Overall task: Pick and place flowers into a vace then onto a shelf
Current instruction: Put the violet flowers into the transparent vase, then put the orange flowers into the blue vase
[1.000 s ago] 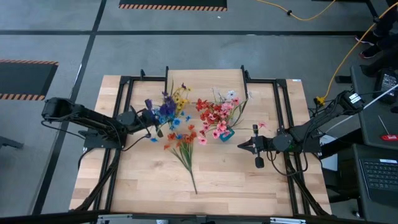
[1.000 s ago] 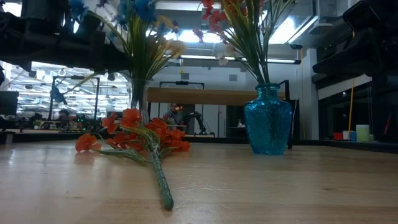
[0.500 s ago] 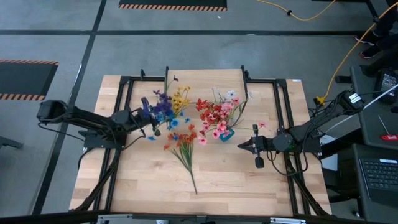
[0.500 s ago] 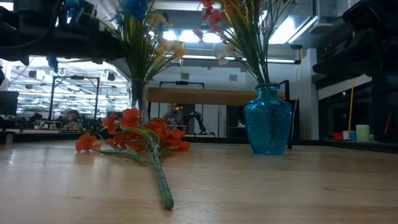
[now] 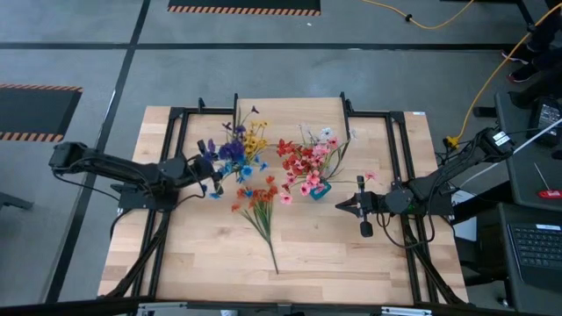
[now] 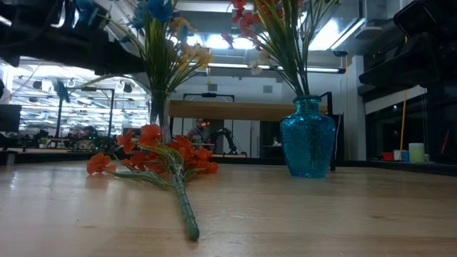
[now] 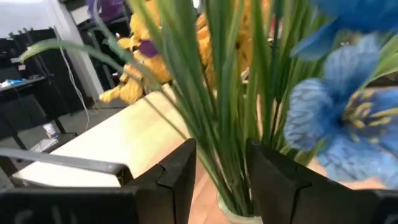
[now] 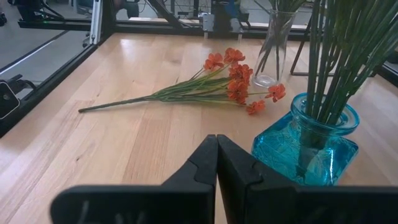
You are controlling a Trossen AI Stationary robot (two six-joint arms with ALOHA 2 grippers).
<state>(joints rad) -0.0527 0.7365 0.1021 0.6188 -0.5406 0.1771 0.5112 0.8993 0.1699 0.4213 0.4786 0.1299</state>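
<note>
A bunch of blue, purple and yellow flowers [image 5: 235, 149] stands in a clear glass vase [image 6: 158, 114]. My left gripper [image 5: 212, 167] is open on the vase's left side. Its fingers stand either side of the green stems [image 7: 217, 124] above the rim, and no touch shows. Red, pink and white flowers [image 5: 307, 158] stand in a blue glass vase [image 6: 307, 139]. An orange spray [image 5: 257, 197] lies flat on the table, its stem pointing toward the near edge. My right gripper [image 5: 341, 206] is shut, held above the table, right of the blue vase. The shelf [image 5: 290, 110] stands at the far edge.
Black metal frame rails [image 5: 171, 132] run along the table's left and right sides. The near half of the tabletop [image 5: 334, 263] holds only the orange spray's stem. The room behind shows desks and equipment.
My left gripper has drawn back a little toward the table's left edge, away from the blue, purple and yellow bunch. That bunch's blossoms have shifted slightly toward the far edge and stay in the clear vase.
</note>
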